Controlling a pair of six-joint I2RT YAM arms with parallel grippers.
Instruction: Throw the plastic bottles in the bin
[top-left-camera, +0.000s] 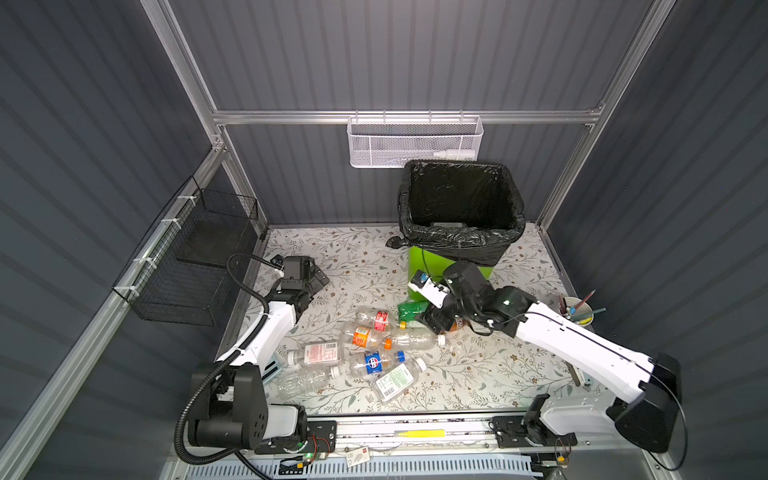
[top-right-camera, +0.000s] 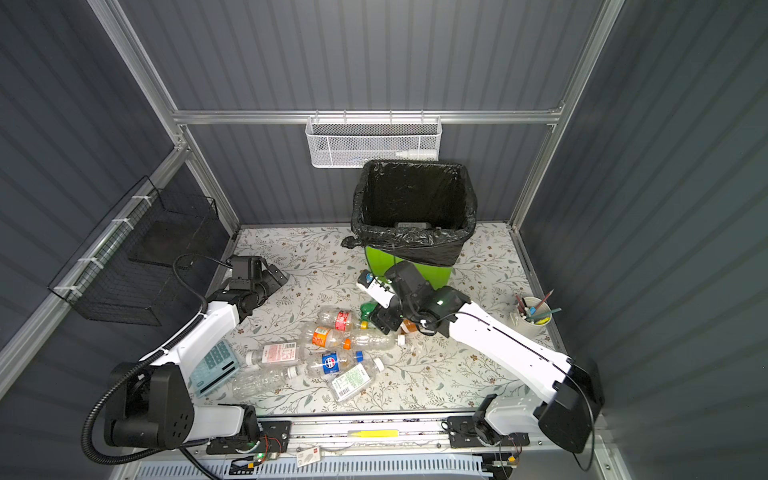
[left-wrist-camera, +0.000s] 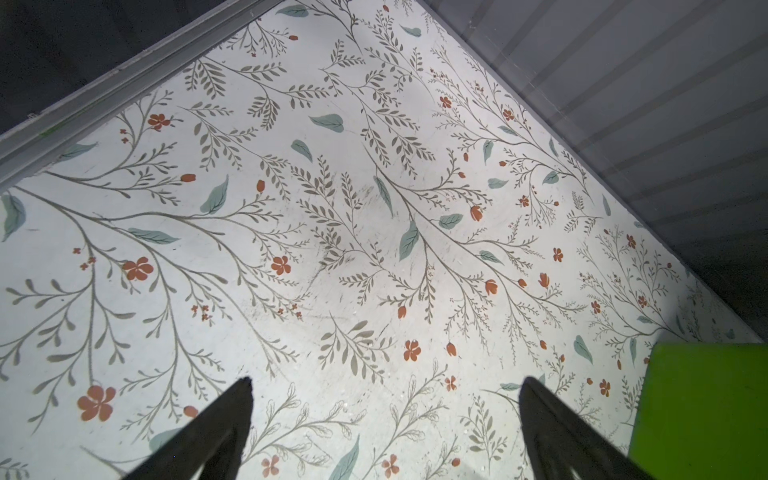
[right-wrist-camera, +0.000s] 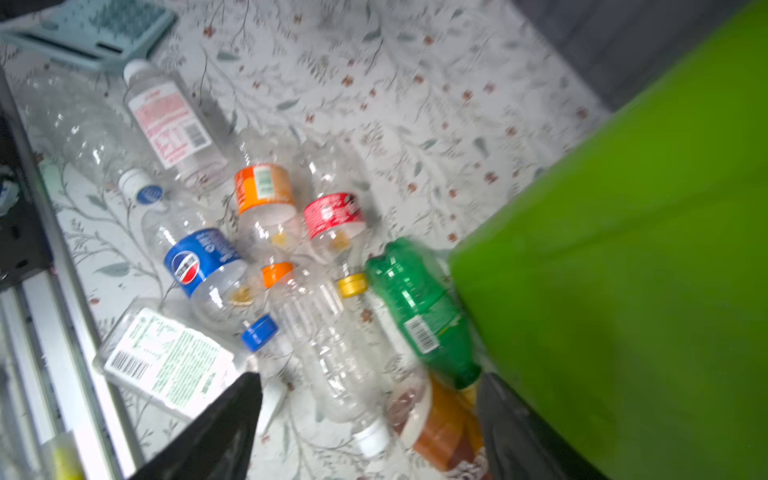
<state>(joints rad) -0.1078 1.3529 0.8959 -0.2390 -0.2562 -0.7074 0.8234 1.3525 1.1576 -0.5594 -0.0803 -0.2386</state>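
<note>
Several plastic bottles lie in a heap on the flowered table in both top views: red-labelled (top-left-camera: 380, 320), orange-labelled (top-left-camera: 363, 336), blue-labelled (top-left-camera: 374, 361), a green bottle (top-left-camera: 411, 308) and an amber bottle (top-left-camera: 455, 325). My right gripper (top-left-camera: 436, 322) hovers open over the heap's right end. In the right wrist view, the right gripper (right-wrist-camera: 368, 378) spans a clear bottle (right-wrist-camera: 332, 353) and the amber bottle (right-wrist-camera: 440, 428) without touching either. The green bin (top-left-camera: 419, 262), lined with a black bag, stands just behind. My left gripper (left-wrist-camera: 386, 380) is open over bare table at back left.
A white cup of pens (top-left-camera: 577, 311) stands at the right edge. A pale blue calculator (top-right-camera: 216, 365) lies under the left arm. A white mesh basket (top-left-camera: 415, 141) hangs on the back rail and a black wire basket (top-left-camera: 195, 257) on the left wall.
</note>
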